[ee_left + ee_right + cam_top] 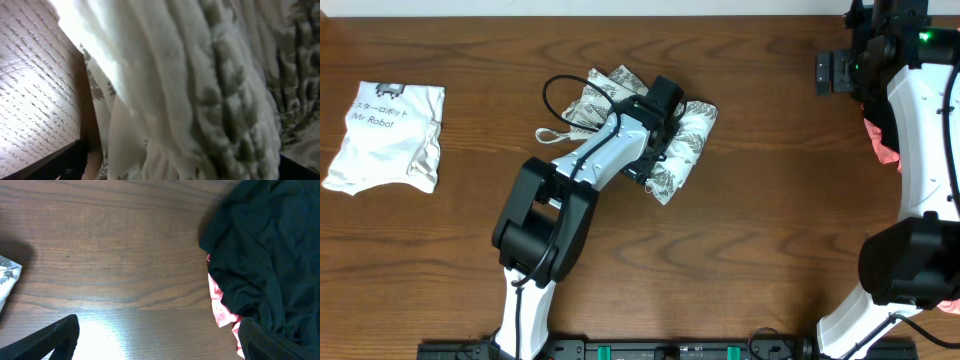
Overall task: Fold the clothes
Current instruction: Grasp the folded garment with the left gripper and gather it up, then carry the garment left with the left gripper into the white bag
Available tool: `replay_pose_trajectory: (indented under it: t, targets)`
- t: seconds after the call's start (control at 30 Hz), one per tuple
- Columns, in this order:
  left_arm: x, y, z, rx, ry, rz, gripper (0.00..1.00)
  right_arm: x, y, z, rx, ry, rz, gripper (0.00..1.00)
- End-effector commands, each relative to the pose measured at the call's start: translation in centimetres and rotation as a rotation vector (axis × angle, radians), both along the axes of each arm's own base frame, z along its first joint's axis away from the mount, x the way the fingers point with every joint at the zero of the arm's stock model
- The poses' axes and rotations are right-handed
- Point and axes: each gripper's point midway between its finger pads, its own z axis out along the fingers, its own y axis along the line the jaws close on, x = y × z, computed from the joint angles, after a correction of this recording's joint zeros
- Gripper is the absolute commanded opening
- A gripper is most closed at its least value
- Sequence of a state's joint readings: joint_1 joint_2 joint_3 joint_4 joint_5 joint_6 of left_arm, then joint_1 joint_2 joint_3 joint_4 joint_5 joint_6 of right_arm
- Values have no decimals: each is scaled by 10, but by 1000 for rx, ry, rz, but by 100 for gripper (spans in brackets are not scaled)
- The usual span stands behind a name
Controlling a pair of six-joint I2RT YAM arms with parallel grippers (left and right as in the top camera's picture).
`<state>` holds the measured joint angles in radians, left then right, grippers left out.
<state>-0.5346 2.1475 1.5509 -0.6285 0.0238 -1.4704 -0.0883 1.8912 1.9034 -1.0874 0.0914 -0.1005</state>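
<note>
Clothes lie at table centre, shirt well left, garments seemingly right.

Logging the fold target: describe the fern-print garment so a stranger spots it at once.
On the wooden table, look near the top centre, under the left arm. The crumpled bundle there is the clothes: white fabric covered in grey fern leaves, unlike the white shirt printed "Mr Robot" far left or the black and pink garments at right.
</note>
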Motion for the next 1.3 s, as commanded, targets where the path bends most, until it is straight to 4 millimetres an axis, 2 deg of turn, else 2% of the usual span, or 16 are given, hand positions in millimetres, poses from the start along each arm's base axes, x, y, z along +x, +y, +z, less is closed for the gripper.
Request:
replay_pose_trajectory:
  t: [0.0, 0.07, 0.1, 0.17, 0.23, 0.3, 0.37, 0.43, 0.57, 0.67, 0.87, 1.0, 1.2, 1.27]
  targets:
    - [-13, 15, -38, 66, 89, 24, 98, 0, -3, 4, -4, -10, -24, 99]
    - [-16, 16, -48, 78, 108, 24, 100, 0, -3, 4, -4, -10, -24, 99]
    - [-17, 17, -54, 85, 119, 23, 95, 0, -3, 4, -4, -10, -24, 99]
    - [-19, 20, -61, 93, 132, 22, 78, 0, -3, 4, -4, -10, -24, 99]
    - [-18, 21, -61, 97, 133, 6, 50, 0, -3, 4, -4, -10, -24, 99]
    - [-17, 21, -59, 99, 123, -23, 29, 0, -3, 4, -4, -10, -24, 99]
    - [-15, 20, -58, 102, 115, -62, 14, 0, -3, 4, -4, -10, -24, 99]
    - [-15, 21, -58, 110, 113, -102, 6, 0, -3, 4, -4, -10, -24, 99]
    - [-12, 26, -58, 134, 104, -225, 6, 0, -3, 4, -4, -10, -24, 99]
    - [-5, 38, -56, 165, 90, -363, 6, 0, -3, 4, -4, -10, -24, 99]
    - [13, 69, -35, 248, 30, -775, 6, 0, -3, 4, -4, -10, -24, 99]
    - [24, 93, -4, 322, -29, -1022, 6, 0, -3, 4, -4, -10, -24, 99]
    - [48, 151, 63, 553, -109, -1069, 6, 0, -3, 4, -4, -10, -24, 99]
    - [53, 164, 82, 593, -140, -1075, 6, 0, -3, 4, -4, -10, -24, 99]
